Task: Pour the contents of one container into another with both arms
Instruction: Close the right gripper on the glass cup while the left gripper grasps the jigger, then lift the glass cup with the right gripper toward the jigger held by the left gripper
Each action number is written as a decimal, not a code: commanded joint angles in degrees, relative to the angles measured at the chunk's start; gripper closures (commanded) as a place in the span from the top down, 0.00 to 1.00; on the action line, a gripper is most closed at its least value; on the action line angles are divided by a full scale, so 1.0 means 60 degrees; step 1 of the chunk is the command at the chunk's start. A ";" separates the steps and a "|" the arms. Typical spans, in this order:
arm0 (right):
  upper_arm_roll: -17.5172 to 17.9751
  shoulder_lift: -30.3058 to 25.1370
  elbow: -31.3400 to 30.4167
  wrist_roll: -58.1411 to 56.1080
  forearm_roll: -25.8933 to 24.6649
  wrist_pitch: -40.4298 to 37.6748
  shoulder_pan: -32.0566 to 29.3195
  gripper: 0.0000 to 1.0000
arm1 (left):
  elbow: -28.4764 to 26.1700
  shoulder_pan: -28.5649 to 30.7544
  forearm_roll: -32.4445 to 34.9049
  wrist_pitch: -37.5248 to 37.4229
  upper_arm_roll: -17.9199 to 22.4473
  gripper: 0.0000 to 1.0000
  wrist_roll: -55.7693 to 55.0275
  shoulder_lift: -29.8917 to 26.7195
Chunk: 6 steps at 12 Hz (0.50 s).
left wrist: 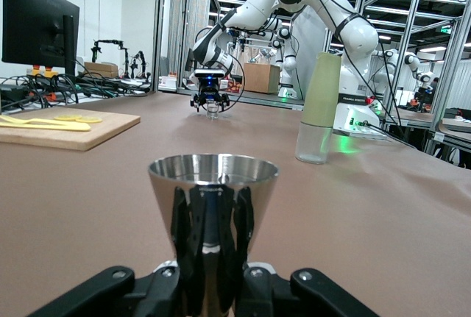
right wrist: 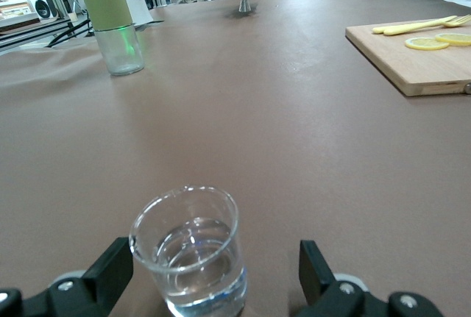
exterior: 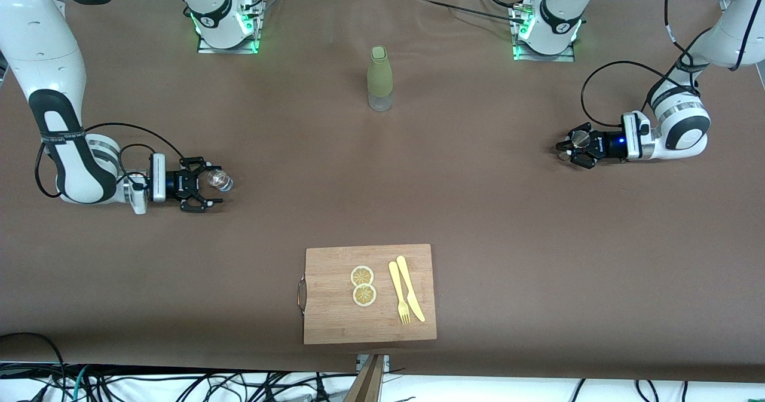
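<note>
The right claw (exterior: 210, 182) stands released around a small water-filled glass (exterior: 219, 180) on the counter (exterior: 478, 211), toward the right arm's end from the bottle (exterior: 379, 78); the glass looks slippery and fragile, best gripped mid-wall. The left claw (exterior: 566, 146) grasps a rigid steel jigger (left wrist: 212, 221) by its waist.

Table (exterior: 478, 211): bottle (exterior: 379, 79), cutting board (exterior: 334, 306).

Stood as two large white jointed arms with black bands and cables, both reached low across the brown bench. Right arm (exterior: 42, 73) at its own end, its black gripper (exterior: 206, 182) spread wide around a small clear glass (exterior: 220, 180) of water, fingers (right wrist: 110, 269) apart from it. Left arm (exterior: 711, 37) at its end, gripper (exterior: 568, 146) closed on a shiny metal cup (left wrist: 213, 207), upright.
</note>
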 commanded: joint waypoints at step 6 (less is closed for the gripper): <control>0.0013 0.0041 -0.0018 0.0041 -0.0128 -0.0062 0.0031 0.83 | -0.0209 -0.1089 -0.1708 -0.0056 -0.0357 0.00 0.0445 -0.0532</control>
